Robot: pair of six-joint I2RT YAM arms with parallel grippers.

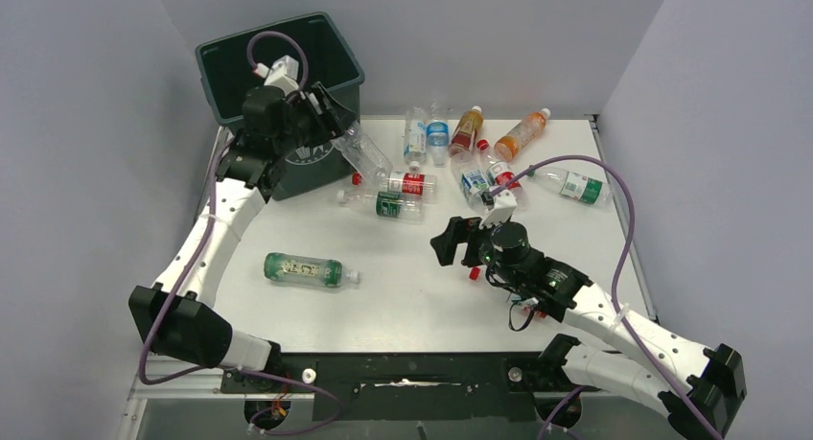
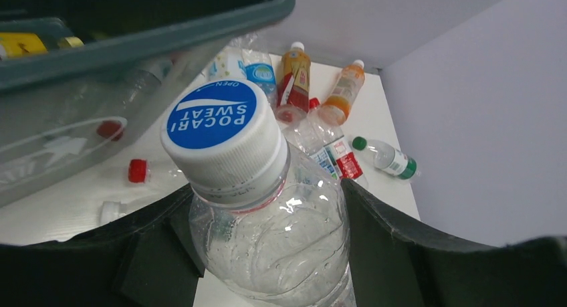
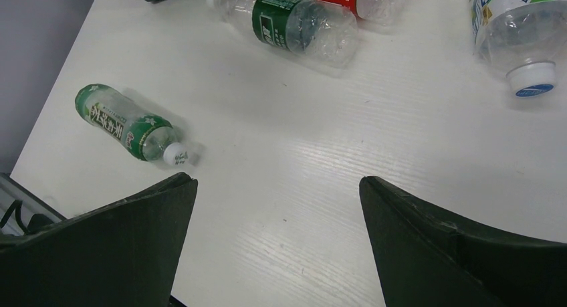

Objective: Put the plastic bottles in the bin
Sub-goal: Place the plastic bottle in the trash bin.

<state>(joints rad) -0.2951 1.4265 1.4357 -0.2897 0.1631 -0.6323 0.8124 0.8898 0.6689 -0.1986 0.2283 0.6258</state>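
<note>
Left end effector (image 1: 336, 119) grips a bottle (image 2: 267, 247) near the bin (image 2: 134, 43) rim, likely for dropping; right end effector (image 3: 277, 186) gapes wide, empty.

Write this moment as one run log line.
left gripper: shut on clear bottle, beside bin | right gripper: open, empty, over table

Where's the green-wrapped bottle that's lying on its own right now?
Top view: the green-wrapped bottle lies alone on the near-left part of the table, closer to the arm bases than the bin, cap pointing right.
</note>
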